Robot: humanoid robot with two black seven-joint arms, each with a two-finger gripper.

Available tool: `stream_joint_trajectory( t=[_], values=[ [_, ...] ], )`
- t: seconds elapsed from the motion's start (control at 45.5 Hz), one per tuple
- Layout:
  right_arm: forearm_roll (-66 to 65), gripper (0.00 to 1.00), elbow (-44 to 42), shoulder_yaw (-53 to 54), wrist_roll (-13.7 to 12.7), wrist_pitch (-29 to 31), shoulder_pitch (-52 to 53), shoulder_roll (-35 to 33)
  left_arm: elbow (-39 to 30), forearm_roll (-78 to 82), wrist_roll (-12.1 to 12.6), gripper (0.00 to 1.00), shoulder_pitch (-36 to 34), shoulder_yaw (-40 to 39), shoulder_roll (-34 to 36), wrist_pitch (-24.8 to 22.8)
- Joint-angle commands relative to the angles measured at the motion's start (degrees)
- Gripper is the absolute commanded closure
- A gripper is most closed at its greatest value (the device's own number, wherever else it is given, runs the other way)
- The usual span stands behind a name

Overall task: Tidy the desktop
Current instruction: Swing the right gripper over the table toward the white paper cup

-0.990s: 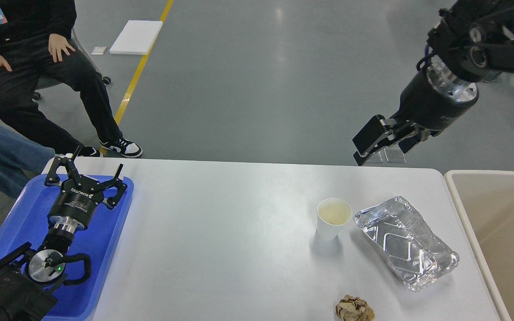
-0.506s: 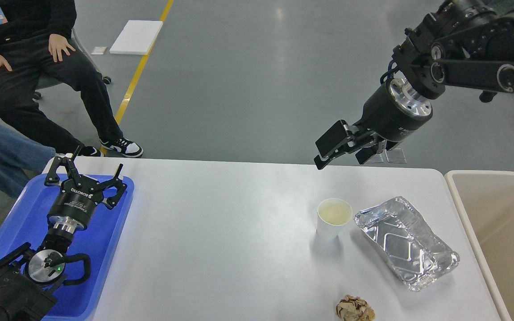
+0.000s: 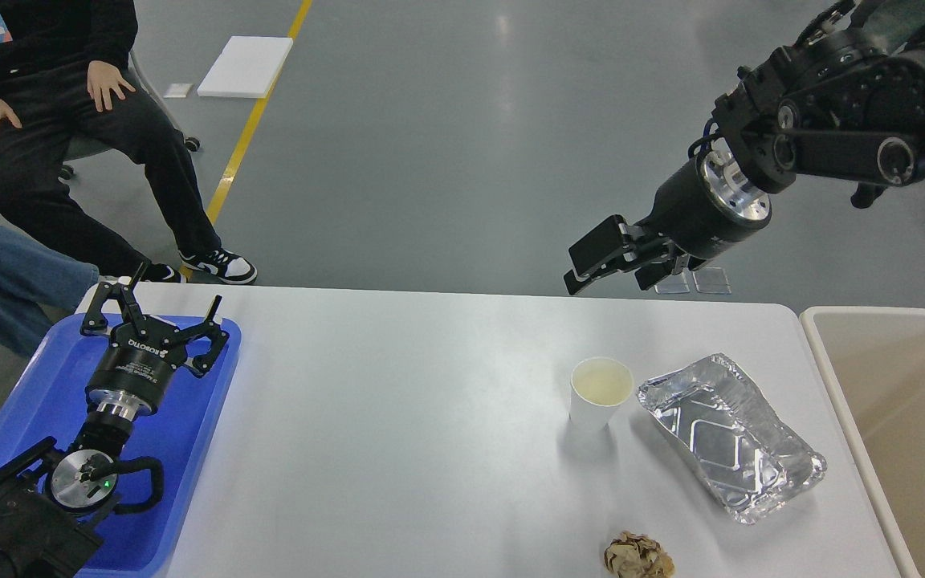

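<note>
Where the desktop (image 3: 398, 433) fills the near and middle field, its white surface carries three loose items grouped toward the right. White paper cup (image 3: 599, 393), upright, empty. Foil container (image 3: 731, 437), crumpled, lying just right of the cup and angled toward the near right corner. Crumpled brown paper wad (image 3: 639, 555), at the near edge, apart from both.

Blue tray (image 3: 189, 449), resting on the left end of the desktop. Beige bin (image 3: 896, 401), set against the right end of the table.

Left gripper (image 3: 159, 313), poised over the far part of the tray with its two black fingers spread wide, nothing between them. Right gripper (image 3: 609, 269), raised above the far edge of the desktop, beyond and slightly above the cup, pointing left and down; its fingers appear parted and empty, though the oblique angle leaves the gap between them hard to judge.

Background: grey floor with a yellow line (image 3: 250, 124), a white board (image 3: 246, 67) lying beside it, and a seated person (image 3: 69, 120) in dark clothes at far left.
</note>
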Motion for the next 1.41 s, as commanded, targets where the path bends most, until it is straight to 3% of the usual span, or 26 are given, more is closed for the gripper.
stream_joint_trajectory(
  t=[0.0,0.176,0.33,0.44,0.792,1.034,1.386],
  values=[
    [0.4,0.01,-0.6,-1.2,-2.6,-2.2,-3.4,-0.9,0.0,0.0,0.0,0.01,0.0,0.0,0.0,0.0],
    [0.3,0.01,-0.6,-1.3,-8.4,-3.3,-5.0,-1.3,0.0,0.0,0.0,0.01,0.0,0.0,0.0,0.0],
    [0.4,0.01,-3.3,-1.3,-15.2,-4.5,-10.3,-1.8,0.0,0.0,0.0,0.01,0.0,0.0,0.0,0.0],
    [1.8,0.03,-5.4,-1.1,-17.9,-5.0,-14.5,-1.8,0.0,0.0,0.0,0.01,0.0,0.0,0.0,0.0],
    [4.3,0.00,-7.2,0.9,-18.0,-5.8,-18.0,-1.6,0.0,0.0,0.0,0.01,0.0,0.0,0.0,0.0],
    [4.4,0.00,-9.6,1.7,-18.0,-11.8,-20.9,0.9,0.0,0.0,0.0,0.01,0.0,0.0,0.0,0.0],
    [3.7,0.00,-10.0,2.7,-18.0,-13.7,-24.2,3.5,0.0,0.0,0.0,0.01,-0.1,0.0,0.0,0.0]
  ],
)
